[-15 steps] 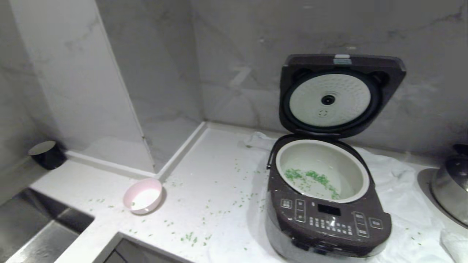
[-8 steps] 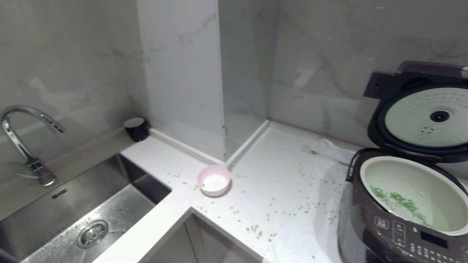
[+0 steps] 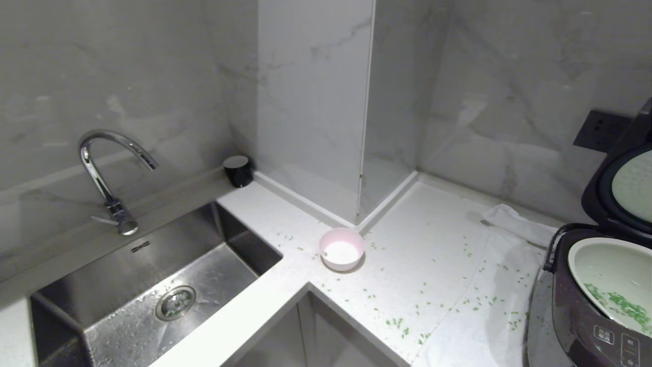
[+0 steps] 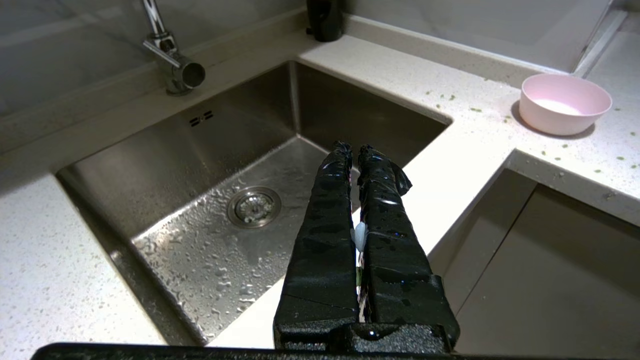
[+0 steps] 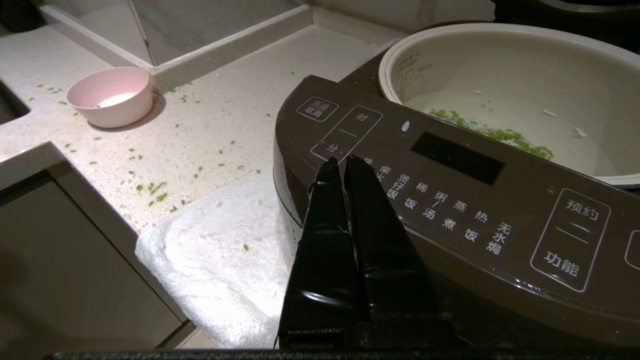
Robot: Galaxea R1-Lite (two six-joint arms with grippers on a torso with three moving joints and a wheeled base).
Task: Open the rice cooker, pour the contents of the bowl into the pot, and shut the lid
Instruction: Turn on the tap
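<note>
While both clenched, left on a small white bit, right end effector (image 5: 341, 164) fronts rice cooker (image 5: 450, 200); bowl (image 5: 111, 96) well apart.

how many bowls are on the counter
1: a pink bowl on the white counter, near the inner corner beside the sink. The view cuts off at the cooker, so others may be hidden.

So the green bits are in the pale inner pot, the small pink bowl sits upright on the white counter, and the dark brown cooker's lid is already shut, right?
Not quite: the dark brown hinged lid stands open, as the head view shows. The rest holds: green chopped bits lie in the pale inner pot, and the small pink bowl sits upright on the white counter.
</note>
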